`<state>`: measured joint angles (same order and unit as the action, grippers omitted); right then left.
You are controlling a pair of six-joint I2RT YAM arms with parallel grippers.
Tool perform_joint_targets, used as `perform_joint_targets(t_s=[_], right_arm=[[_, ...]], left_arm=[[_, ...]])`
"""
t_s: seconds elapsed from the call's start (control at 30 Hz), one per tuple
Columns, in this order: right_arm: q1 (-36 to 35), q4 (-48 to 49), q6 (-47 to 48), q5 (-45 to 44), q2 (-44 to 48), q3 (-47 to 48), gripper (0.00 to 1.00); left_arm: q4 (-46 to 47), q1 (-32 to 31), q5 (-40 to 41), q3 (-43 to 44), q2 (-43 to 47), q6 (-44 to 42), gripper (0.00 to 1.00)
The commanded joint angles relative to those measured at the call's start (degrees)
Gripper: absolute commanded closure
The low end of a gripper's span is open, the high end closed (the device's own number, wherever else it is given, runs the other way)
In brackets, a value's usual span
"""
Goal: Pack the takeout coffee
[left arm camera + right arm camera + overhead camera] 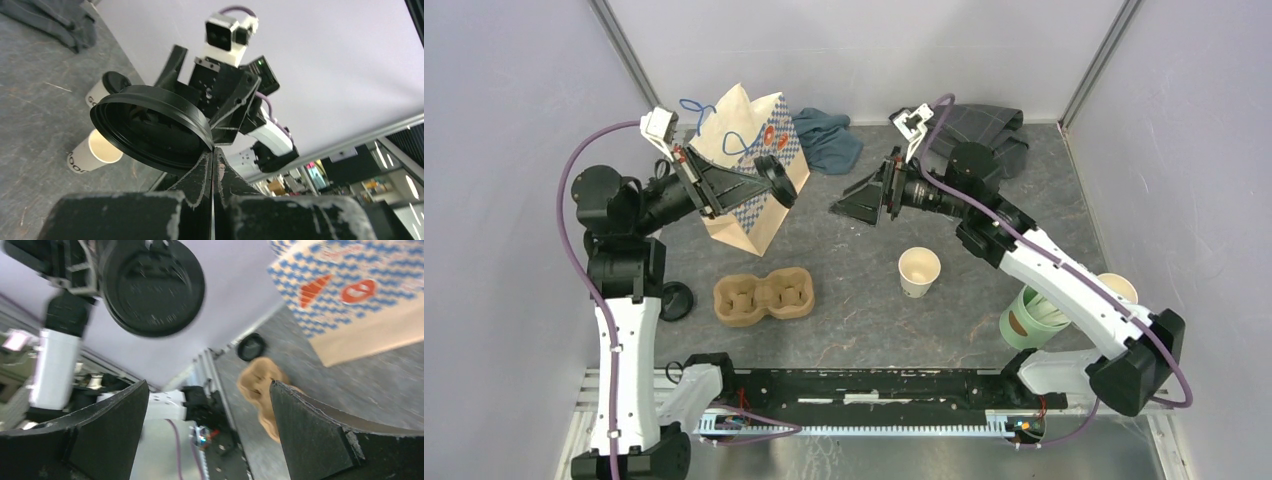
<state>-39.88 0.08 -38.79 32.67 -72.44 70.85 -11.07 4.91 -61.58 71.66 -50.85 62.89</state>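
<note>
My left gripper [762, 186] [214, 150] is shut on the rim of a round black lid [776, 180] [150, 130] [152, 287], held in the air beside the patterned paper bag [744, 225] [350, 295]. My right gripper [849, 200] [209, 385] hangs open and empty to the right of the lid, facing it. A lidless white cup [919, 270] [95, 152] stands mid-table. A farther white cup [97, 92] has a black shape at its top. I cannot tell whether that is a lid, so no takeout coffee shows for certain.
A brown two-hole cup carrier [764, 297] [260, 385] lies front left, with a black disc [674, 300] [251, 346] beside it by the left arm. A mint-green cup [1029, 318] and another white cup [1117, 288] stand under the right arm. Cloths [829, 140] lie at the back.
</note>
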Motion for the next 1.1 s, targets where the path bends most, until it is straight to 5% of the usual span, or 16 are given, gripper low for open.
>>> perform_joint_targets(t_s=[0.0,0.33,1.07], right_arm=[[-0.1,20.3,-16.2,8.0,-2.8,1.8,0.02],[-2.3,26.9,-21.5,10.0,-6.4,3.2,0.02],[-3.6,11.8,-10.7,6.1,-9.0,11.1,0.02]], left_arm=[[7.9,-3.2,-5.3,-0.6,0.0,4.1,0.98],[8.1,-8.4,-5.9,-1.5,-1.3,2.9,0.98],[4.2,-11.4,-2.3,-2.6,-1.2,0.8,0.98]])
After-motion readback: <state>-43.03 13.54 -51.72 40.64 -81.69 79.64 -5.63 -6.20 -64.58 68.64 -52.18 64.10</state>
